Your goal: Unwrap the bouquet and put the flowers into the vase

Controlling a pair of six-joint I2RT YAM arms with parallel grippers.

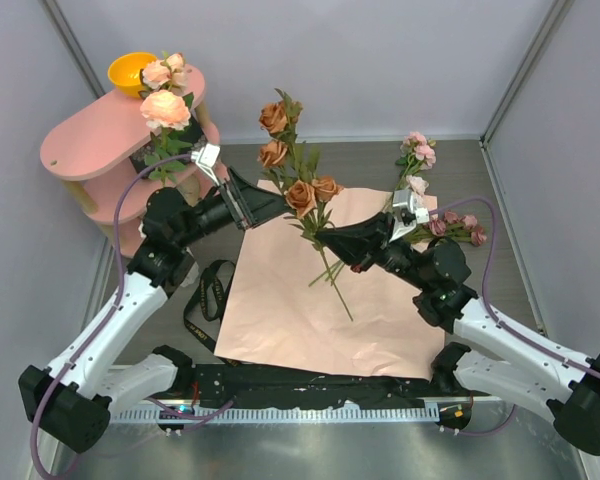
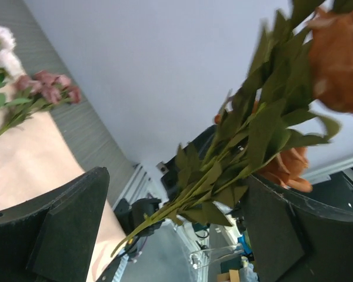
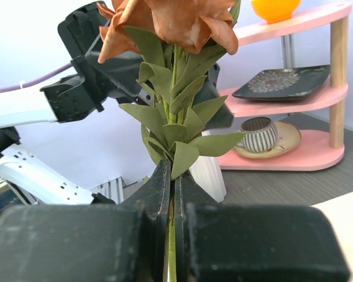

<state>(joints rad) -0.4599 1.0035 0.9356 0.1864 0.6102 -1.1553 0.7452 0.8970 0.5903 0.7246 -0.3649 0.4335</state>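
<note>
Peach-pink roses [image 1: 165,107] stand left of the salmon paper sheet [image 1: 280,310]; at its upper-left edge the left gripper [image 1: 270,205] gapes. Over it leafy rust-brown roses [image 1: 300,195] rise, stems clamped by the right gripper [image 1: 328,236]; pink blooms [image 1: 450,228] lie at its right corner.

Shelf [image 1: 100,135] back left — vase [image 3: 209,174] before it; paper [image 1: 310,300] centre, flowers [image 1: 450,228] at right.

Both arms reach in toward the middle. The left gripper [image 1: 265,206] points right, jaws spread wide. The right gripper [image 1: 325,236] points left, jaws pinched tight on the flowers [image 1: 301,197].
</note>
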